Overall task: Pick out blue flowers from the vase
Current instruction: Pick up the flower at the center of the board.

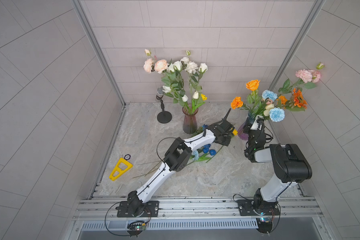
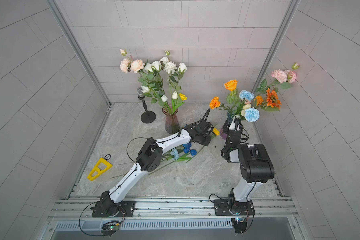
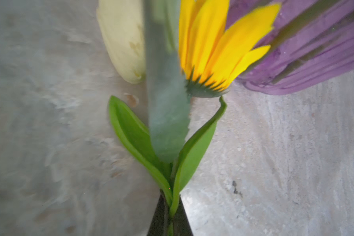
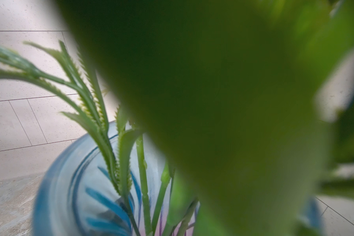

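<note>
Two pale blue carnations are standing in the blue-purple vase at the right rear. Dark blue tulips and another pale carnation are lying on the table under the left arm. The left gripper is pinching green leaves tightly beside a yellow flower. The right gripper is reaching among the vase's stems; how far its fingers are spreading cannot be told.

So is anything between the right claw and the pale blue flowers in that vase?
Yes. The right claw sits by the vase mouth among stems; a broad green leaf hangs right before its camera, and cream buds crowd beside the pale blue carnations.
</note>
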Controlling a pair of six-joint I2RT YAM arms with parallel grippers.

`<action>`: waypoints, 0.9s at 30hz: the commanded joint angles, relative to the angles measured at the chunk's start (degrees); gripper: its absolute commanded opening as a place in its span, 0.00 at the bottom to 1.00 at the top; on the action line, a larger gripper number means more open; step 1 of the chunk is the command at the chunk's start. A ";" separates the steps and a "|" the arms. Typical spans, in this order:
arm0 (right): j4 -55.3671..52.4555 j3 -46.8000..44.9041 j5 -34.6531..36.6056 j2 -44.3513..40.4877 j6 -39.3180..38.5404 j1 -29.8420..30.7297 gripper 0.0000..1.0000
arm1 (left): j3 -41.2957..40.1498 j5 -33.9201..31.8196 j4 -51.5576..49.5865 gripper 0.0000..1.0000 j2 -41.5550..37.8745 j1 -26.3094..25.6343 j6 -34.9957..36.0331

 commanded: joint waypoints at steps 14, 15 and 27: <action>4.72 0.35 -3.63 -2.51 1.76 -0.84 0.65 | -0.86 -9.33 5.83 0.00 -19.05 4.11 -0.12; 4.72 0.35 -4.13 -2.49 1.81 -0.93 0.65 | 0.60 -9.19 5.25 0.00 -19.07 4.10 0.09; 4.73 1.99 -15.71 -1.16 6.11 -2.25 0.64 | 2.01 -16.33 4.55 0.00 -29.73 4.33 8.62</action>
